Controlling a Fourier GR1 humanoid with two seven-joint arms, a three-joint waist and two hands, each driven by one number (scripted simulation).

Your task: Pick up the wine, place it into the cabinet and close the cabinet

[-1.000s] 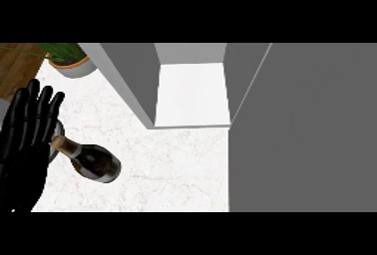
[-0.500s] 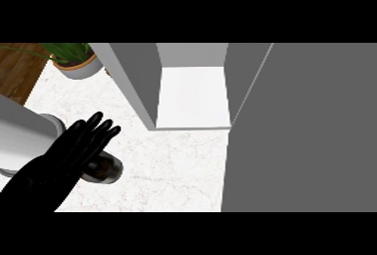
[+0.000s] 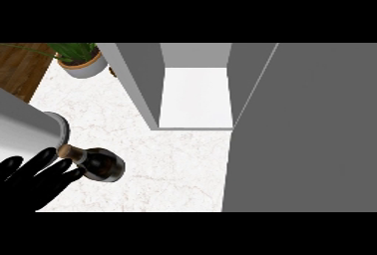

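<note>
Drawing my left hand [image 3: 37, 177] back from the wine [image 3: 99, 163] on the worktop [image 3: 169, 164], fingers straight, holding nothing; cabinet [image 3: 195, 94] stands open behind.

One wine bottle [image 3: 99, 164], one potted plant [image 3: 81, 60], one cabinet [image 3: 195, 89].

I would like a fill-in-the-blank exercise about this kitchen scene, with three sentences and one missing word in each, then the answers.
1. The wine bottle stands on the white marble ____, not yet in the cabinet.
2. The cabinet's door stands ____.
3. The black left hand shows at the view's lower ____ corner, beside the bottle.
4. A potted ____ stands in the top left, near the cabinet.

Answers: counter; open; left; plant
</note>
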